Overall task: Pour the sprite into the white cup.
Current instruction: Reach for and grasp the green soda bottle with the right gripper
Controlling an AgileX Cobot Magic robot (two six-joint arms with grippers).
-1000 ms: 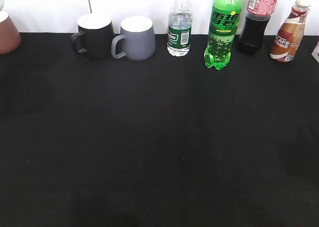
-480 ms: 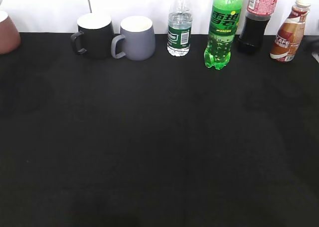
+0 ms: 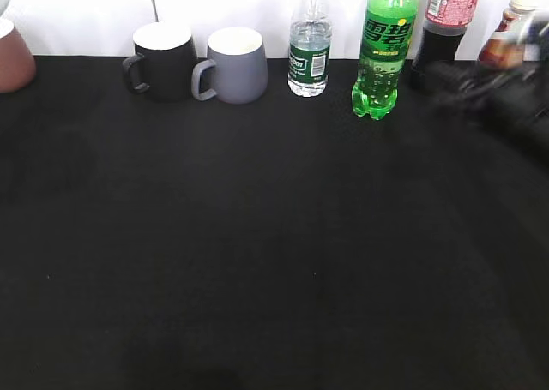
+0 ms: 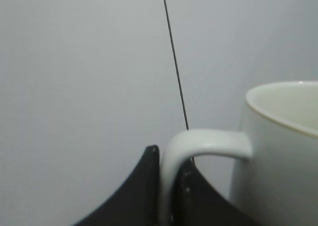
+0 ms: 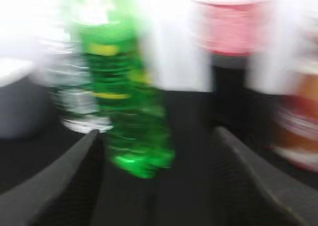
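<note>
The sprite (image 3: 383, 51), a tall green bottle, stands upright at the back of the black table. It shows blurred in the right wrist view (image 5: 124, 102). My right gripper (image 5: 159, 186) is open and empty, a little short of the bottle, which lies left of centre between its fingers. In the exterior view the right gripper (image 3: 459, 81) is a dark blur to the right of the sprite. My left gripper (image 4: 168, 166) is shut on the loop handle of the white cup (image 4: 280, 151), held up in front of a pale wall. The left gripper is out of the exterior view.
Along the back edge stand a black mug (image 3: 163, 60), a grey mug (image 3: 233, 64), a small clear water bottle (image 3: 309, 51), a cola bottle (image 3: 442, 30) and a brown coffee bottle (image 3: 506, 43), partly behind my right arm. A brown vessel (image 3: 13, 60) sits far left.
My right arm has come into the exterior view from the right edge and moved left toward the sprite, blurred by motion. The bottles and mugs have not moved.
</note>
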